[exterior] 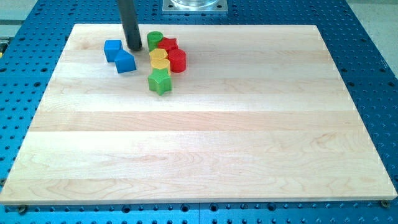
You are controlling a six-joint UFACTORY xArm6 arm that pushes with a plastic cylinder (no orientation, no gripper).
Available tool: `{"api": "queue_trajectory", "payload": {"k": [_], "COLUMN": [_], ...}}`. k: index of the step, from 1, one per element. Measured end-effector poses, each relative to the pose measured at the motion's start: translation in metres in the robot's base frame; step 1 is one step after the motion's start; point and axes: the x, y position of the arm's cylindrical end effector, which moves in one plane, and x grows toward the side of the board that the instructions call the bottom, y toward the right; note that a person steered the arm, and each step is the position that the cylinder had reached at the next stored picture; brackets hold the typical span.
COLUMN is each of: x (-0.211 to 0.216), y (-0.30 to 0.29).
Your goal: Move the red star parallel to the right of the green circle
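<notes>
Rod tip point(135, 48), a bare dark end with no fingers to open or close, sits left of the green wooden circle point(155, 40), while the red wooden star point(168, 45) touches that circle's right side.

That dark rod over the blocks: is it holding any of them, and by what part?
Nothing is held. My tip has no pincer; it stands on the board between the blue blocks and the green circle.

Looks like a robotics lab bench setup: a pale wooden board point(205, 124) sitting on a blue perforated metal table point(367, 37) full of mounting holes, with a metal robot base plate point(194, 5) at the view's top.
</notes>
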Motion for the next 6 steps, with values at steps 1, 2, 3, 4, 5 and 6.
{"api": "queue_trajectory", "payload": {"k": [1,2,3,4,5,6], "x": [0.004,0.01,0.072,0.078,0.046,0.071], "y": [0.039,0.083,0.092,0.114,0.126,0.19]}}
